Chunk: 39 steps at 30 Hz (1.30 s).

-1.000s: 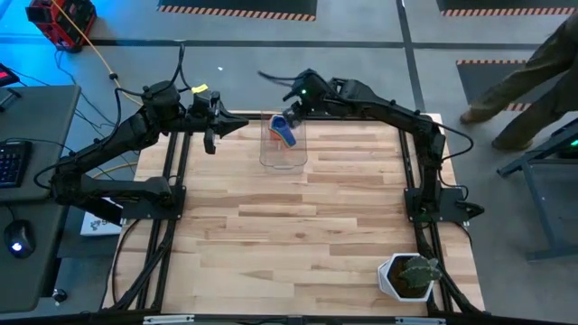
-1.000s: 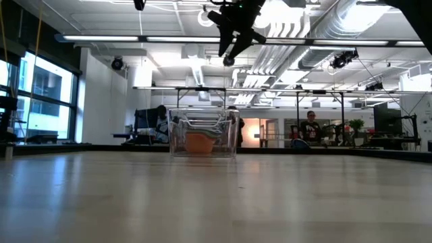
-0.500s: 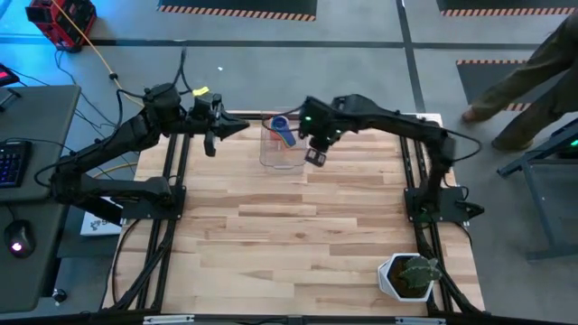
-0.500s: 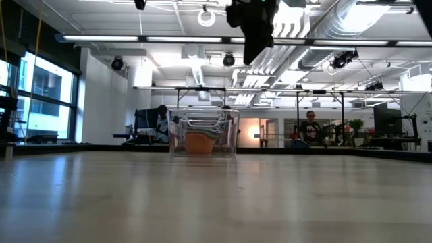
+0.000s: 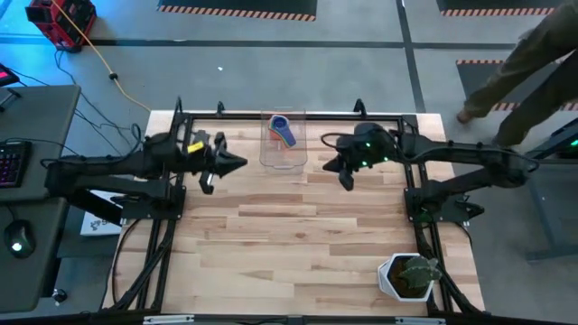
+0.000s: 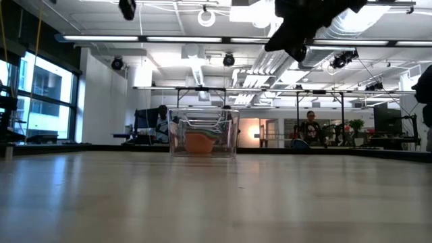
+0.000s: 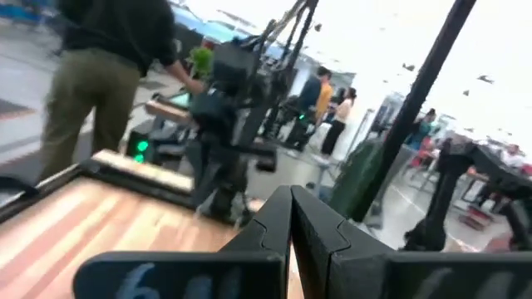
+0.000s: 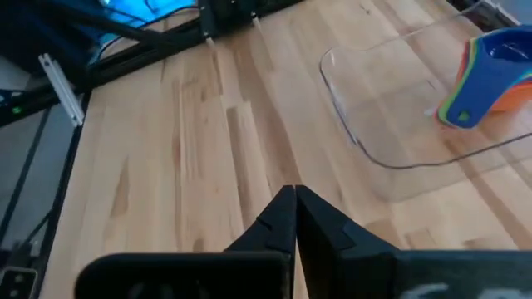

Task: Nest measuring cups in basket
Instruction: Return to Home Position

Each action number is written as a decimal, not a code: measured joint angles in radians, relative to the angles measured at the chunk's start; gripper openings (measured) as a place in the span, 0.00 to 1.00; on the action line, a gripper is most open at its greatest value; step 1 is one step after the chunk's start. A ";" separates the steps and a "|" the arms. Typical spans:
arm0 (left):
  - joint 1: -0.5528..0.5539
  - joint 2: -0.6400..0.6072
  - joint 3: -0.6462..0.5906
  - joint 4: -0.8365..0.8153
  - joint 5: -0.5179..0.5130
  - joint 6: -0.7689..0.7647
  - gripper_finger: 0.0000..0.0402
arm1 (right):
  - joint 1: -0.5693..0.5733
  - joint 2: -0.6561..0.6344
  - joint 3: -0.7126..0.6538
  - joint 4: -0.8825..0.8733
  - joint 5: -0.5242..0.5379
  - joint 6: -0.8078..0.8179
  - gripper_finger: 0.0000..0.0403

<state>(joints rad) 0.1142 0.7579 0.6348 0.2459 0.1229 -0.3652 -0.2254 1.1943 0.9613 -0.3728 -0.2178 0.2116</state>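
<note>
High view: my two dark arms reach in over a pale wooden bench [image 5: 298, 226]. A clear plastic basket [image 5: 271, 161] stands between my two hands near the far edge, apart from both. The measuring cups [image 5: 284, 131] sit inside it as one nested stack. Blue shows on top and orange at the outside.

Left wrist view: my left hand [image 7: 289, 212] is closed, its fingertips meeting in a point with nothing between them. It hangs in the air to one side of the basket.

Right wrist view: my right hand [image 8: 293, 203] is closed and empty too. The basket is ahead of it and off to one side, well clear of the fingertips. The stack leans against the basket's far end, handles fanned together.

I judge the cups to be light, stiff and smooth, so a pinch on a rounded bowl could slip. The better hold is across the bunched flat handles, which would keep the stack together. The basket looks light and thin-walled and would likely slide on the bench if nudged. I would take it by pinching one side wall at the rim.
</note>
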 joint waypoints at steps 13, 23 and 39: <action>-0.001 -0.403 -0.382 0.065 -0.110 -0.087 0.00 | 0.018 -0.048 -0.089 0.031 -0.031 0.083 0.00; -0.034 -0.611 -0.622 0.150 -0.131 -0.082 0.00 | 0.018 -0.048 -0.089 0.034 -0.102 0.146 0.00; -0.034 -0.673 -0.623 -0.008 -0.128 -0.094 0.00 | 0.052 -0.329 -0.504 0.447 -0.204 0.231 0.00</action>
<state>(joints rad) 0.0803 0.0852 0.0120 0.2379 -0.0048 -0.4596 -0.1738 0.8656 0.4576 0.0740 -0.4217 0.4425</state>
